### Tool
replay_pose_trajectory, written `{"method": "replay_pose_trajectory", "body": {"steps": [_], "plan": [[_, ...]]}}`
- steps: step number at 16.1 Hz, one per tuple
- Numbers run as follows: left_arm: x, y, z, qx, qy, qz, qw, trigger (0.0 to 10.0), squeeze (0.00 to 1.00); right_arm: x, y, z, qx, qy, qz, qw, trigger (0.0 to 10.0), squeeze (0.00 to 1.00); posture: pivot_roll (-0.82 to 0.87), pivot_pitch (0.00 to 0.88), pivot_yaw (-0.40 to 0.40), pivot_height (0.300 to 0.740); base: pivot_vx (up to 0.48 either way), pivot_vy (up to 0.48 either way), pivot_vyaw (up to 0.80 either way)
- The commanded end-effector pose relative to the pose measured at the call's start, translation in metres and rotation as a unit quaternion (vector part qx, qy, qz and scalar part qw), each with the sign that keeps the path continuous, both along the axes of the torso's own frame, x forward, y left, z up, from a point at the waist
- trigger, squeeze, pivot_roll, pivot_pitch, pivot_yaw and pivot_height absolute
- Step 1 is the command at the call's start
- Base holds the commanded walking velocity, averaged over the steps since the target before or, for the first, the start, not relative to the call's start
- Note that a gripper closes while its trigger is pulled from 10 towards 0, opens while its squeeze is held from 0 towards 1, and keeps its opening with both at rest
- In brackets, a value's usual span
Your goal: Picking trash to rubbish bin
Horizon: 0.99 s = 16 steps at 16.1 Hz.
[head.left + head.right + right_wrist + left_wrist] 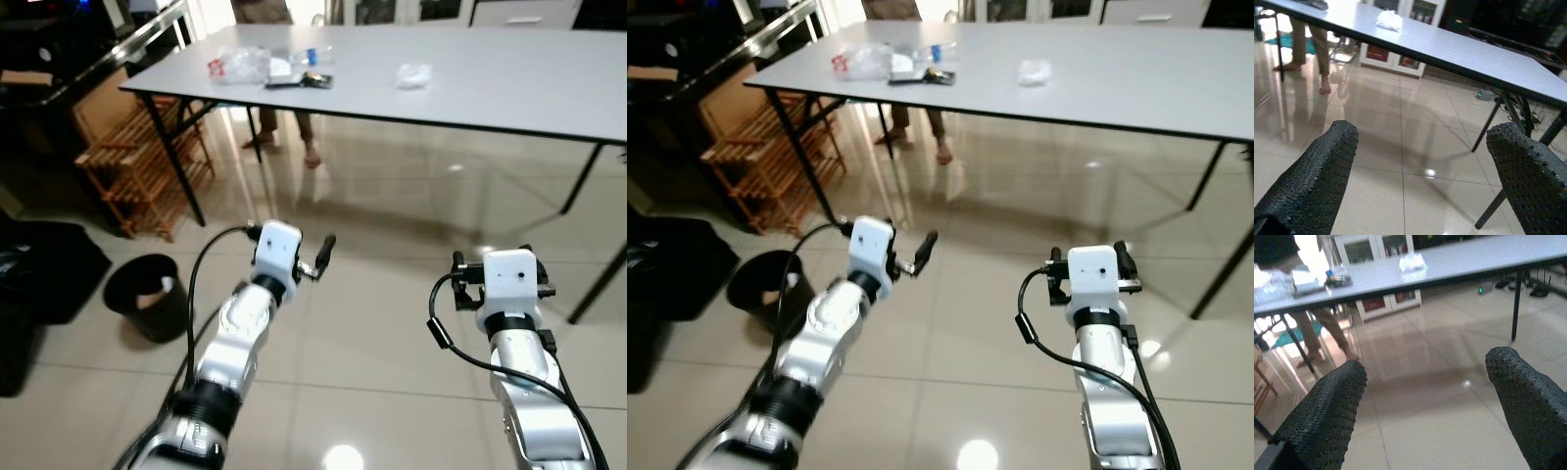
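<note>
While both arms hang over bare floor, your left claw (1422, 396) and right claw (1420, 161) hold their fingers apart, empty. Crumpled trash (412, 74) sits far on the counter (509, 83); rubbish bin (147, 294) stands near left.

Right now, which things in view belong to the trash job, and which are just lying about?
Job: crumpled white wrapper; clear plastic bag; black bin; left gripper and right gripper, both open.
Lying about: grey table; wooden rack; person's legs.
</note>
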<state>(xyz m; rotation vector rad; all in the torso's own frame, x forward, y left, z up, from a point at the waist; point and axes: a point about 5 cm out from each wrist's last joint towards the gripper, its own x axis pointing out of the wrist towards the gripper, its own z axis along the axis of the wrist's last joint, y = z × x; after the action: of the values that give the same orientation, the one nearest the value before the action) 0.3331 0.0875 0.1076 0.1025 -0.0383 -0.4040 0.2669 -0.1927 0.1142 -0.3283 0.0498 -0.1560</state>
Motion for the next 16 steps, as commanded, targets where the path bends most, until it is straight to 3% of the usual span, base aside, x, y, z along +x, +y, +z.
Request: {"method": "replay_pose_trajectory", "body": {"steps": [1, 4, 7, 10, 12, 14, 16], "plan": [[0.004, 0.014, -0.001, 0.004, 0.001, 0.025, 1.000, 10.0, 0.00, 0.005, 0.008, 0.006, 0.002, -0.007, 0.024, 1.000, 10.0, 0.00, -0.16, 0.000, 0.079, 0.740, 0.000, 0.000, 0.00], [0.008, 0.012, 0.000, -0.012, -0.004, 0.058, 0.998, 10.0, 0.00, 0.010, 0.010, 0.008, -0.012, 0.000, 0.056, 0.998, 10.0, 0.00, -0.14, 0.003, 0.014, 0.740, 0.000, 0.000, 0.00], [0.003, 0.006, -0.005, -0.034, -0.001, 0.082, 0.996, 10.0, 0.00, 0.018, 0.012, 0.007, -0.022, 0.010, 0.083, 0.996, 10.0, 0.00, -0.11, 0.000, -0.027, 0.740, 0.000, 0.000, 0.00], [0.004, 0.014, -0.003, -0.032, -0.009, 0.093, 0.995, 10.0, 0.00, 0.029, 0.027, 0.012, -0.016, 0.004, 0.108, 0.994, 10.0, 0.00, -0.07, 0.012, -0.040, 0.740, 0.000, 0.000, 0.00], [0.003, 0.024, -0.002, -0.029, -0.020, 0.122, 0.992, 10.0, 0.00, 0.028, 0.036, 0.005, -0.014, 0.016, 0.131, 0.991, 10.0, 0.00, -0.03, 0.011, -0.038, 0.740, 0.000, 0.000, 0.00], [0.004, 0.022, -0.001, -0.038, -0.019, 0.136, 0.990, 10.0, 0.00, 0.028, 0.033, 0.003, -0.025, 0.019, 0.139, 0.990, 10.0, 0.00, -0.04, 0.001, -0.027, 0.740, 0.000, 0.000, 0.00], [0.003, 0.017, -0.003, -0.032, -0.019, 0.113, 0.993, 10.0, 0.00, 0.033, 0.030, 0.002, -0.027, 0.017, 0.134, 0.990, 10.0, 0.00, -0.04, 0.000, -0.010, 0.740, 0.000, 0.000, 0.00]]}}
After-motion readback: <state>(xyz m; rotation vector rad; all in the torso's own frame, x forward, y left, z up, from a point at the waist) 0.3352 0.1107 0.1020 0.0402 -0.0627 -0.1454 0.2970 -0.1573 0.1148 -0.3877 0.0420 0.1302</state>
